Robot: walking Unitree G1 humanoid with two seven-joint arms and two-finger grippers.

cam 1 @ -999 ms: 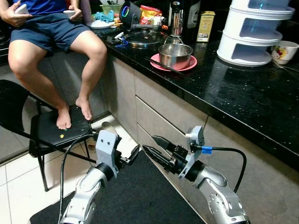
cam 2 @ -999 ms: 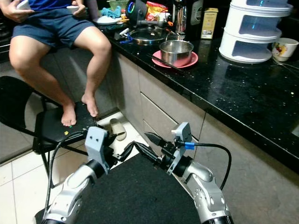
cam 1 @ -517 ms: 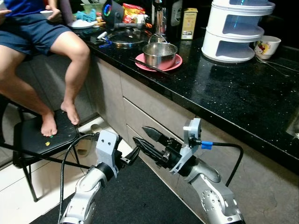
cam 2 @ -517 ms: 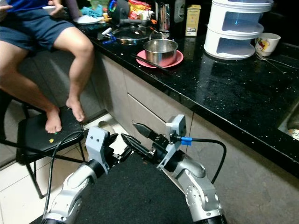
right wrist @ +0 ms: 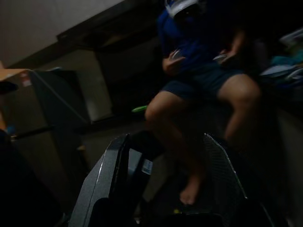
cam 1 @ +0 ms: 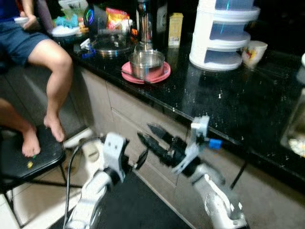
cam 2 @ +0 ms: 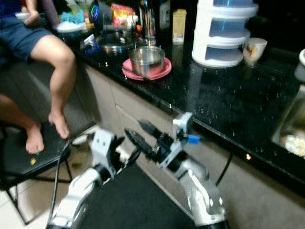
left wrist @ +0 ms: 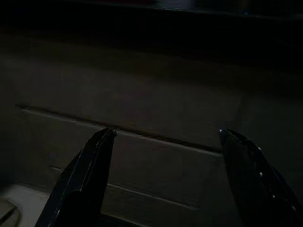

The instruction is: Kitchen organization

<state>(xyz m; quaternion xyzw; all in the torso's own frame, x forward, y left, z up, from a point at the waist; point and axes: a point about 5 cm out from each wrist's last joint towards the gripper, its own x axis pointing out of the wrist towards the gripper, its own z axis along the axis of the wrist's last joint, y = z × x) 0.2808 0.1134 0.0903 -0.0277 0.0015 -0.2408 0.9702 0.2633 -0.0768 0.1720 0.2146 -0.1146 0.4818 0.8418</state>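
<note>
Counter (cam 1: 248,102) of black speckled stone runs across the upper half of the head views, and all the things you must organize stand on it, above both arms. Near the upper centre you see a steel pot (cam 1: 147,64) on a pink plate (cam 1: 162,75), probably put there as a trivet, with dark chopsticks lying across the plate edge. Behind them stand a pan with a glass lid (cam 1: 110,45), a yellow carton (cam 1: 175,29) and some snack bags. To the right is a white tiered container (cam 1: 220,33), then a patterned cup (cam 1: 252,51); the corner of a sink (cam 2: 291,136) shows at the right edge.

Your left end effector (cam 1: 141,160) hangs low in front of the drawer fronts (left wrist: 156,156); its two fingers are spread wide and hold nothing. Your right end effector (cam 1: 153,137) is also below the counter edge, fingers parted and empty, pointing toward the left of the frame. I judge both arms are carried low and forward like this only for moving, so no grasp is started.

A person (cam 1: 47,57) sits at the upper left with bare feet on a black stool (cam 1: 19,160); keep the arms away from these legs.
</note>
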